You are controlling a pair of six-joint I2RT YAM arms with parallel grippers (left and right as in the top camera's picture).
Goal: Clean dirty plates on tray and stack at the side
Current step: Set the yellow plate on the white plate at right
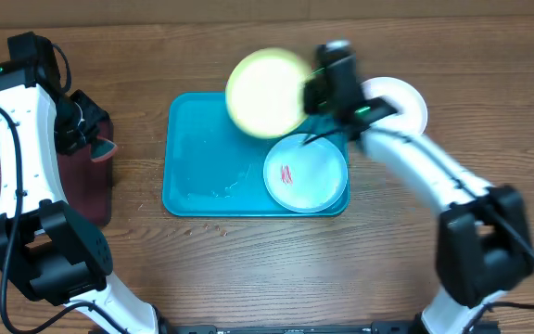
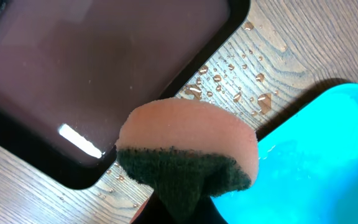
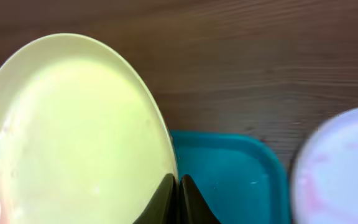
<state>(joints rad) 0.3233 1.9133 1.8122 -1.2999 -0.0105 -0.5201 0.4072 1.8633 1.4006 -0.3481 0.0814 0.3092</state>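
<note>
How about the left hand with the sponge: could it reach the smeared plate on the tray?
Probably yes: the blue tray is bare between the left hand and the smeared plate; the right hand holds the yellow plate up at the tray's far edge.

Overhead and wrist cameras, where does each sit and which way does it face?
Overhead: above the table, facing down on the turquoise tray; left arm, right arm show.
Left wrist: on its arm, facing down past the sponge onto the maroon tray; left gripper barely shows.
Right wrist: on its arm, facing along the right gripper, shut on the yellow-green plate.
All share the turquoise tray.
</note>
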